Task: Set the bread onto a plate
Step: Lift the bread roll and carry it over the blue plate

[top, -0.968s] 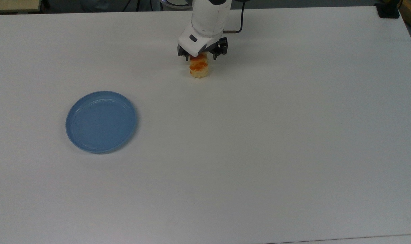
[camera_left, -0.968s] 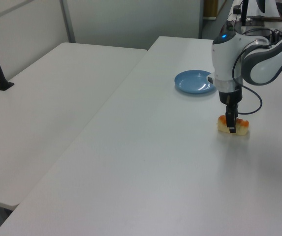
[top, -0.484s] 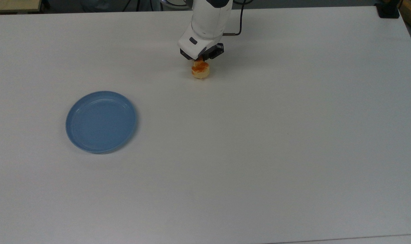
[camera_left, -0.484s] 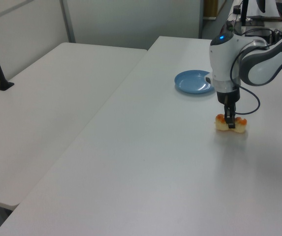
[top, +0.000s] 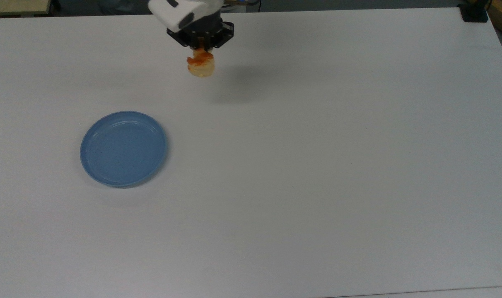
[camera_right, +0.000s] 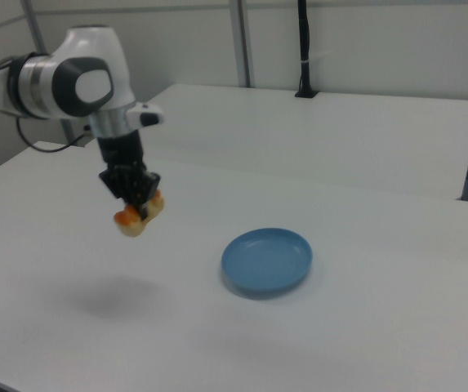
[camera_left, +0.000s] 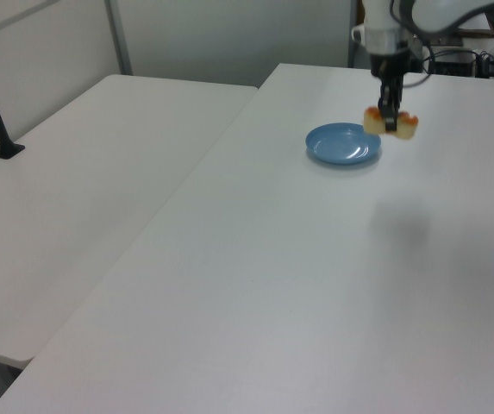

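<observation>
My claw (top: 201,53) is closed on the bread (top: 201,66), fingers pinching it across its middle; the roll hangs under me, clear of the table (top: 317,165), its orange bumps upward and its pale ends sticking out either side of my fingers in the left view; a soft shadow lies on the table below and apart from it, so I hold it well above the surface. In the right view my claw (camera_right: 138,204) carries the bread (camera_right: 135,219) slightly tilted, one end lower than the other; in the left view my claw (camera_left: 390,121) and most of the bread (camera_left: 390,126) sit to the right of the plate (camera_left: 341,143), only the bread's left end overlapping its rim. The plate (top: 123,148) rests flat on the table, blue and bare; in the top view it lies toward the top view's left and lower than the bread, well apart from it; in the right view the plate (camera_right: 266,260) is to the right view's right of the bread.
</observation>
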